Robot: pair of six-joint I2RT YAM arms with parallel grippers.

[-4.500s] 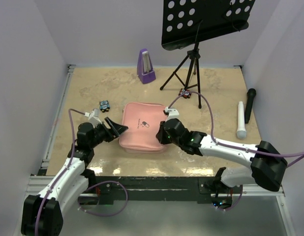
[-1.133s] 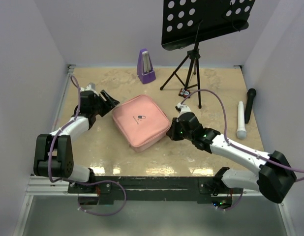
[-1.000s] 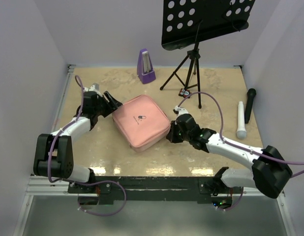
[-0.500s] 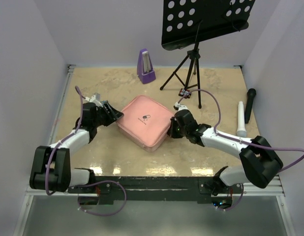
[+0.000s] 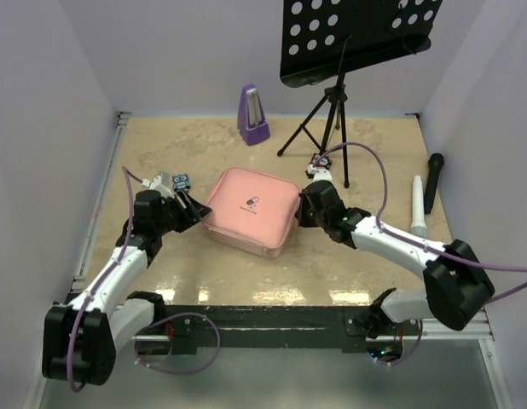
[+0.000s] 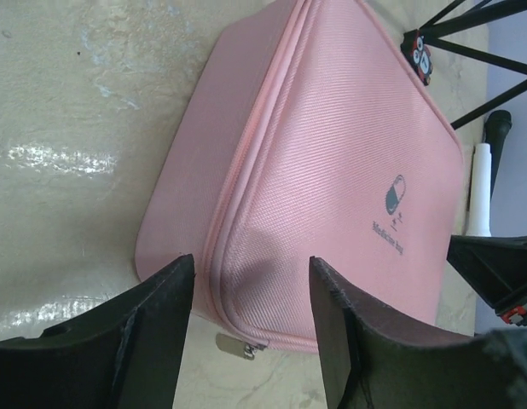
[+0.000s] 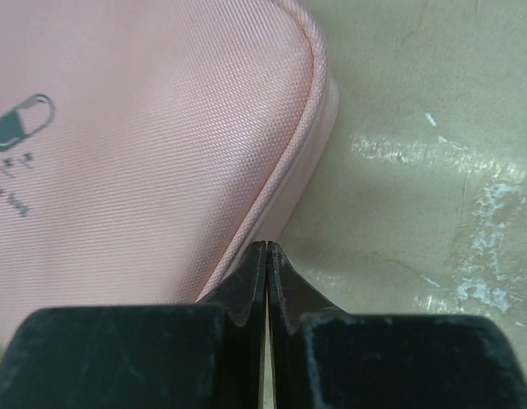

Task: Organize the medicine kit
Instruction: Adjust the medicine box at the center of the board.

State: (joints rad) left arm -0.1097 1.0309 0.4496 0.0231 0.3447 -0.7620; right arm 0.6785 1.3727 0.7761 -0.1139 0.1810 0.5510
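While our left gripper [image 6: 251, 266] gapes beside the pink square soft-sided zip case [image 5: 251, 211] and right gripper [image 7: 266, 256] touches it closed, we judge it light, squashy: pinch a corner.

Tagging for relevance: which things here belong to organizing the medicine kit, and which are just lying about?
Belongs to the job: pink medicine kit; left hand; right hand.
Lying about: purple metronome; music stand; white microphone; black microphone.
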